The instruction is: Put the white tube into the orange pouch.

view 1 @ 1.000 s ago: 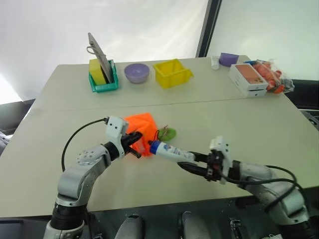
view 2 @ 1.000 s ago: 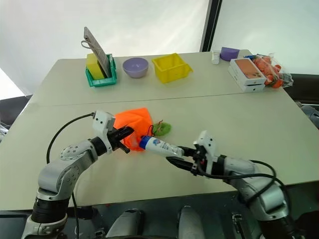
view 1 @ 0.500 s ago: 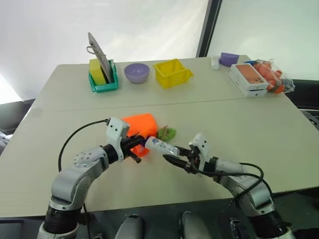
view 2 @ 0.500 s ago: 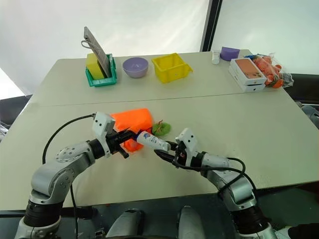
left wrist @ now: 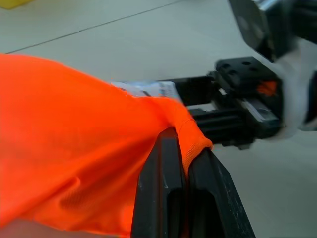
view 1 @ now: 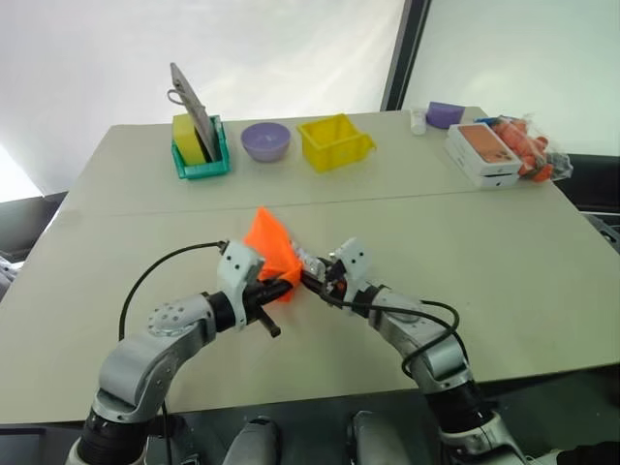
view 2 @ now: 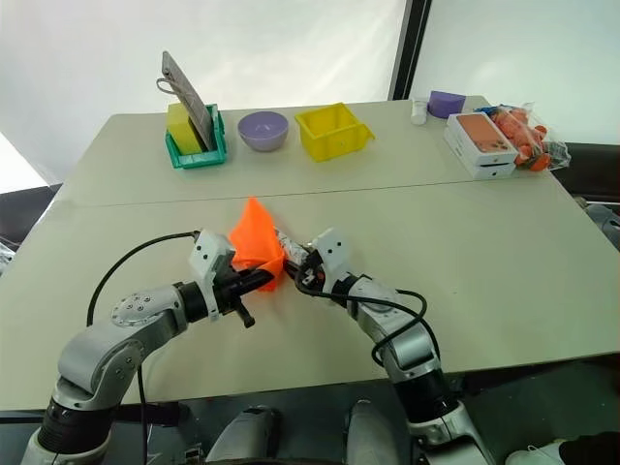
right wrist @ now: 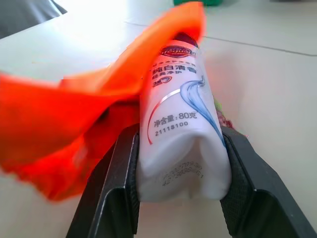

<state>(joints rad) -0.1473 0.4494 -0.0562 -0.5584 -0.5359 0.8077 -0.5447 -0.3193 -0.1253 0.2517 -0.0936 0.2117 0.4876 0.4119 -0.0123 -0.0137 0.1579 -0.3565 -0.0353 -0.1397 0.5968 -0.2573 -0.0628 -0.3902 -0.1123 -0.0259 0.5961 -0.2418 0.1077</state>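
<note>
Insertion is beginning: left claw (view 2: 260,278) is pinching the orange pouch (view 2: 256,238) rim, right claw (right wrist: 181,191) is gripping the white tube (right wrist: 181,134) entering its mouth. Next, push deeper, then release.

White tube (right wrist: 181,124) tip apparently inside pouch (view 2: 256,240) mouth, bins (view 2: 334,131) behind.

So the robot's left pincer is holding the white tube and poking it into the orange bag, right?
Not quite: the right pincer holds the white tube, as the right wrist view shows. The left pincer is shut on the edge of the orange pouch instead, holding it up. The tube's capped end is indeed going into the pouch.
</note>
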